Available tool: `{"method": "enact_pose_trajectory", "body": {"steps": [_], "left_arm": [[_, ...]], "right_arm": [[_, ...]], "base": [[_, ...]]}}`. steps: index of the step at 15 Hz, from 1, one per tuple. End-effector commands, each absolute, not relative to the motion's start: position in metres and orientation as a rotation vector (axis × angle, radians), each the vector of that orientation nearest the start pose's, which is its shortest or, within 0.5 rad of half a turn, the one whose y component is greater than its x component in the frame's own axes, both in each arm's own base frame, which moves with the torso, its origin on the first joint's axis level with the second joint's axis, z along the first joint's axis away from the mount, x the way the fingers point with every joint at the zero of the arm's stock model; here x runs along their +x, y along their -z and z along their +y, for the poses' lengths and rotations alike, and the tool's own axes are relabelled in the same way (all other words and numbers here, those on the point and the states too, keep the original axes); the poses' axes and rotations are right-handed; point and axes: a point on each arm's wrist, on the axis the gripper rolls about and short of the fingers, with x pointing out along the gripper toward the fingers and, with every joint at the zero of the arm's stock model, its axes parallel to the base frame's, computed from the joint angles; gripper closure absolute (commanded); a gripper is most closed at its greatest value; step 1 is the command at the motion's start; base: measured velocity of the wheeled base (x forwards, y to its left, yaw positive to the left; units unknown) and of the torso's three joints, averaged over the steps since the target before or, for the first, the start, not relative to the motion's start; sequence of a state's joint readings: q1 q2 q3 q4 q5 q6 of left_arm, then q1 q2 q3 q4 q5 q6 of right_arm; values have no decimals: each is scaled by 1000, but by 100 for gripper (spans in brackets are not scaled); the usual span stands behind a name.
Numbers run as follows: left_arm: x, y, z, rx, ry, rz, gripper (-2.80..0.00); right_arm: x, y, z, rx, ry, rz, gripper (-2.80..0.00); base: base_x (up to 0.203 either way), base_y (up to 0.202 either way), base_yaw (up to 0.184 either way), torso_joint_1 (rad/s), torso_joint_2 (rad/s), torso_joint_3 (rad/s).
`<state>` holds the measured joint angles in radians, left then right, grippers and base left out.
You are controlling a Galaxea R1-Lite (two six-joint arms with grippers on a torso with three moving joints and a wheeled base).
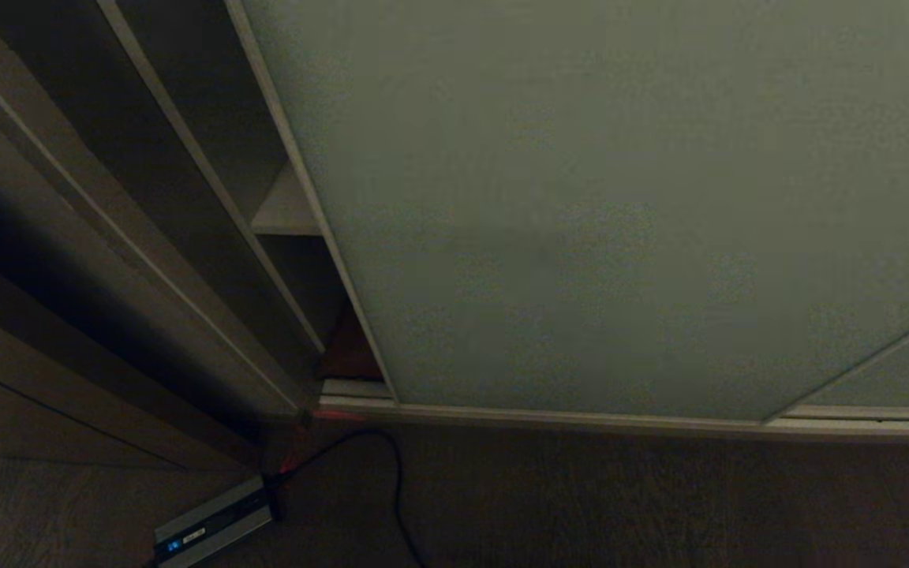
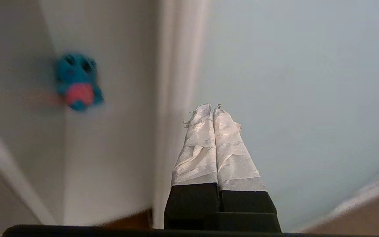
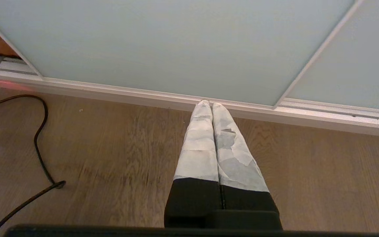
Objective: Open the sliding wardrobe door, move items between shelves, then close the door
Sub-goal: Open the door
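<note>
The door [image 1: 620, 213] is a big flat pale grey-green panel with a thin pale frame, filling the middle and right of the head view. It sits on silver rails [image 1: 581, 420] along the floor [image 1: 660, 505], and its left edge leaves a narrow gap at upper left. Through that gap one pale shelf [image 1: 285, 209] shows, with darker wardrobe boards further left.

In the lower left of the head view a small silver-grey power brick [image 1: 214, 528] with a blue light lies on the floor, and a black cable [image 1: 395, 489] loops off it toward the bottom edge.

Neither arm shows in the head view. In its wrist view, the left gripper [image 2: 213, 110] has its taped fingers pressed together on nothing, pointing at the door just beside the frame. Upper left there, a blurry blue toy [image 2: 77, 80] with a pink patch sits in the wardrobe, probably a plush. The right gripper [image 3: 208, 104] is also closed and empty, tips near the rails.

Most of the wardrobe's inside is hidden behind the door or too dark to read.
</note>
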<state>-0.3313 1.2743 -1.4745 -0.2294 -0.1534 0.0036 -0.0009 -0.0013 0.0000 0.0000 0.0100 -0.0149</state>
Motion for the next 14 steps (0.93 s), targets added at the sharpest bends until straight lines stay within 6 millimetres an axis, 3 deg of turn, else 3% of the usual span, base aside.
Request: {"method": "enact_pose_trajectory", "body": {"steps": [1, 3, 4, 9, 14], "left_arm": [[126, -454, -42, -44, 412, -519, 0], [124, -463, -36, -61, 293, -551, 0], [134, -460, -38, -55, 283, -529, 0], [221, -426, -52, -33, 245, -347, 0], [245, -417, -62, -22, 312, -307, 0]], "right_arm": [[-23, -75, 0, -15, -9, 1, 0], [-23, -75, 0, -15, -11, 1, 0], [-23, -75, 0, -15, -9, 1, 0], [-23, -75, 0, -15, -11, 1, 0], [-23, -75, 0, -15, -11, 1, 0]], "base": [[0, 0, 0, 0, 0, 0], [0, 0, 0, 0, 0, 0], [0, 0, 0, 0, 0, 0], [0, 0, 0, 0, 0, 0], [0, 0, 0, 0, 0, 0]]}}
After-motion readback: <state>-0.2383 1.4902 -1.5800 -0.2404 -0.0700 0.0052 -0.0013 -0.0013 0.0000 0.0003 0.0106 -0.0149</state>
